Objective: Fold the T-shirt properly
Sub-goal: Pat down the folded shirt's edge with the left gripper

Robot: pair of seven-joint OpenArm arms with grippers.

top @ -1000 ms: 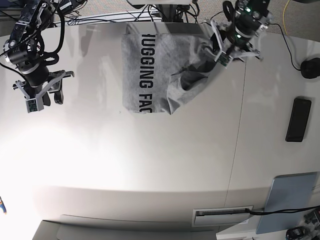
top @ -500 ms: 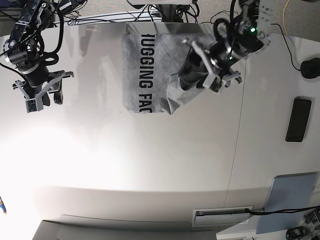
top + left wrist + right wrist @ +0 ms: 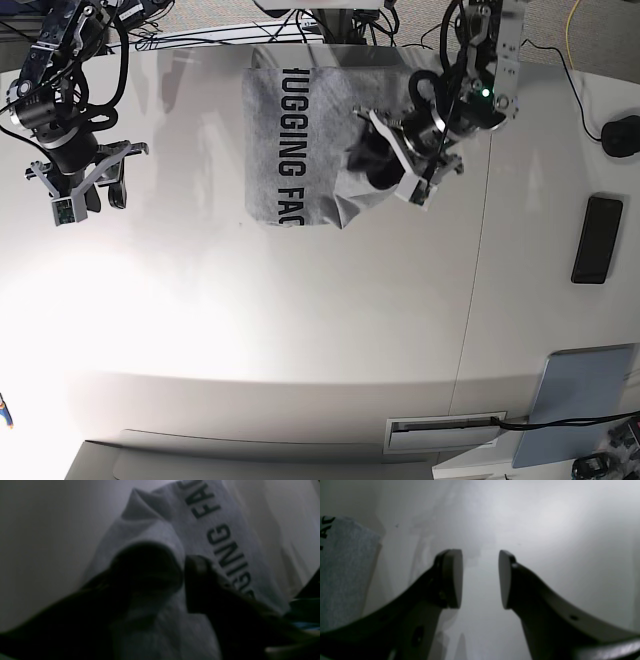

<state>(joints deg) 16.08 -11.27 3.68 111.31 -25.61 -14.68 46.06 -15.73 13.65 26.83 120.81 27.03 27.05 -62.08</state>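
You had the left gripper (image 3: 372, 160) closing on a bunched fold of the T-shirt (image 3: 300, 140), which lay at twelve o'clock on the table (image 3: 300, 330), probably to carry that edge over the lettering. The right gripper (image 3: 480, 578) hung with its jaws apart over bare table at nine o'clock, holding nothing. The dark, blurred left wrist view showed its jaws still apart.

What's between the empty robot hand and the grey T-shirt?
Nothing: in the base view, only bare white table lies between the right hand and the T-shirt.
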